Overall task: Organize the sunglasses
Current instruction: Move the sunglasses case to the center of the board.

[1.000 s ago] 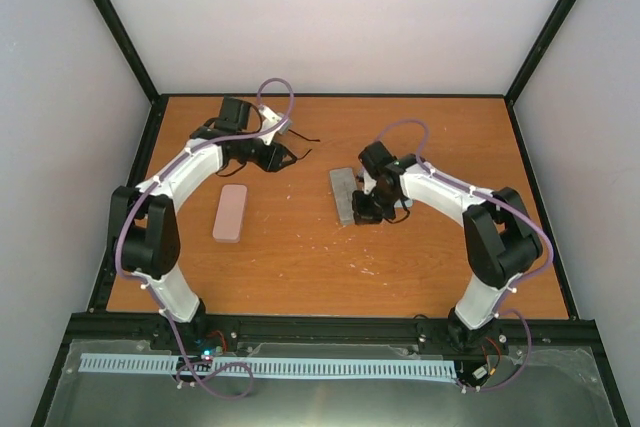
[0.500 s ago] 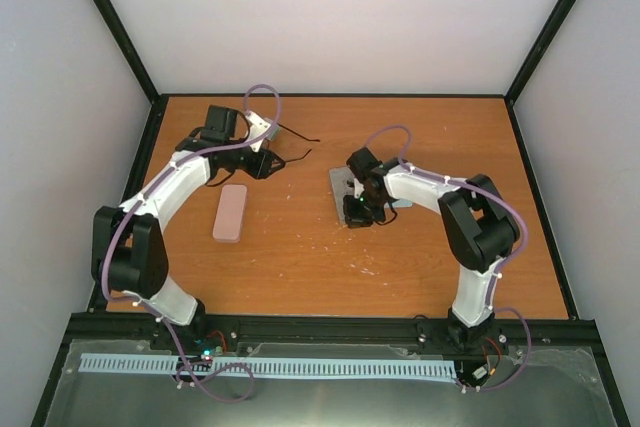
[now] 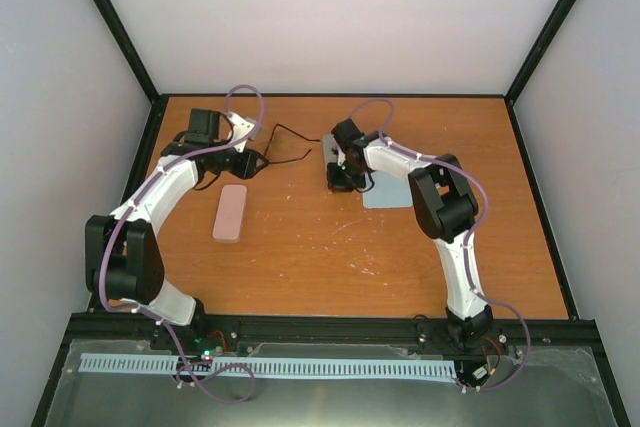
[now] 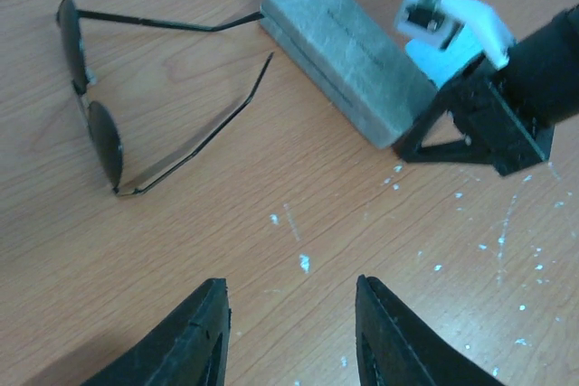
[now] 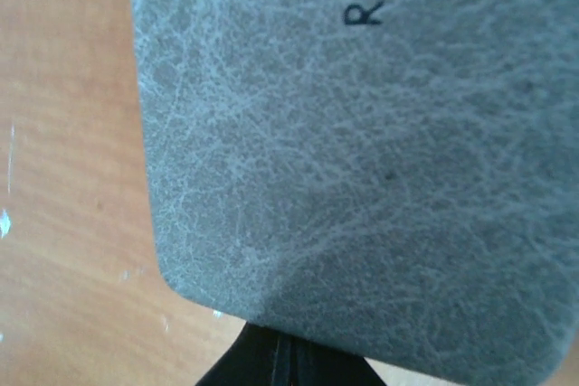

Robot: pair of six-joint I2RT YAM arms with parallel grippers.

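On the orange-brown wooden worktop [image 3: 330,257], nearest to the arm bases, lies a pink oblong case with rounded corners [image 3: 231,212], flat and alone, well apart from the other things. Small white specks [image 4: 303,262] are scattered on the wood grain.

A little farther, on the right side, lies a light-blue square cloth [image 3: 388,194], flat, and the right arm passes above its far corner.

The left claw [image 4: 289,336] is released: its two black fingers stand apart over bare wood with nothing between them.

The right claw [image 5: 288,359] is clenched, and its fingertips stand at the near edge of a grey oblong case [image 4: 348,65]. This case has a surface like cracked leather and rounded corners. Black letters "RE" can be read on it; the rest is cut by the picture edge.

Farthest, between the two claws, lie the sunglasses with a thin dark metal frame [image 4: 106,144]. They rest on the worktop with both slim arms unfolded and dark oval lenses. The tip of one arm reaches the end of the grey case; the other arm stops just beside it.
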